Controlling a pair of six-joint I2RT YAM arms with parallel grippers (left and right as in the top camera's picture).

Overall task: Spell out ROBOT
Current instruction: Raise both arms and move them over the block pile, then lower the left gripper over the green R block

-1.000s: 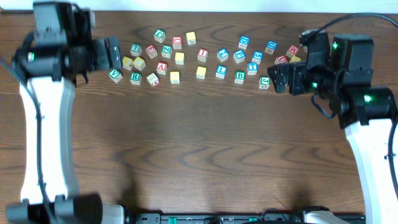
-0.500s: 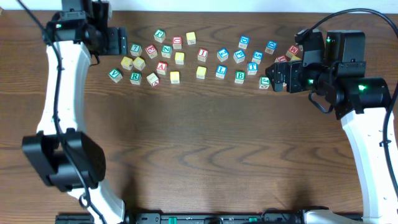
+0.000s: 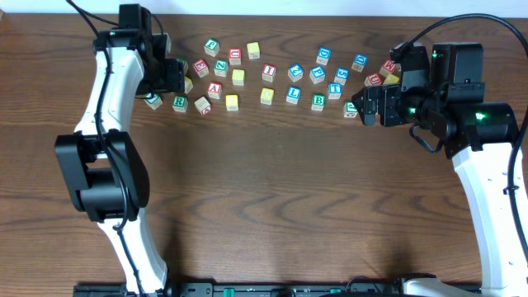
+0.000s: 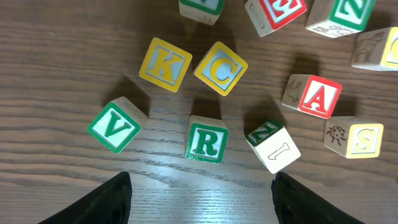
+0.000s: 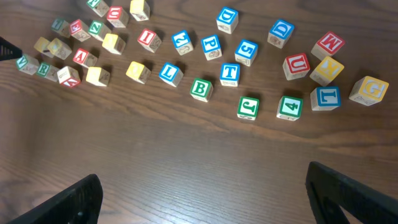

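Several wooden letter blocks lie scattered along the far side of the table. A green R block (image 4: 206, 142) lies just ahead of my open, empty left gripper (image 4: 202, 199), between a green V (image 4: 113, 127) and a tilted N block (image 4: 272, 144). In the overhead view the R block (image 3: 180, 103) is below the left gripper (image 3: 171, 77). My right gripper (image 5: 205, 193) is open and empty, held above bare table short of a green B (image 5: 200, 88) and a blue T (image 5: 229, 73). In the overhead view it (image 3: 363, 106) is at the cluster's right end.
Yellow K (image 4: 164, 65) and C (image 4: 220, 68) blocks sit behind the R, with a red A (image 4: 318, 98) to the right. A second blue T (image 5: 325, 98), a green 4 (image 5: 290, 107) and a red U (image 5: 296, 65) lie at the right end. The near table (image 3: 272, 206) is bare wood.
The left arm has moved right along the far edge and now hangs over the left end of the block cluster. The right arm has barely moved.
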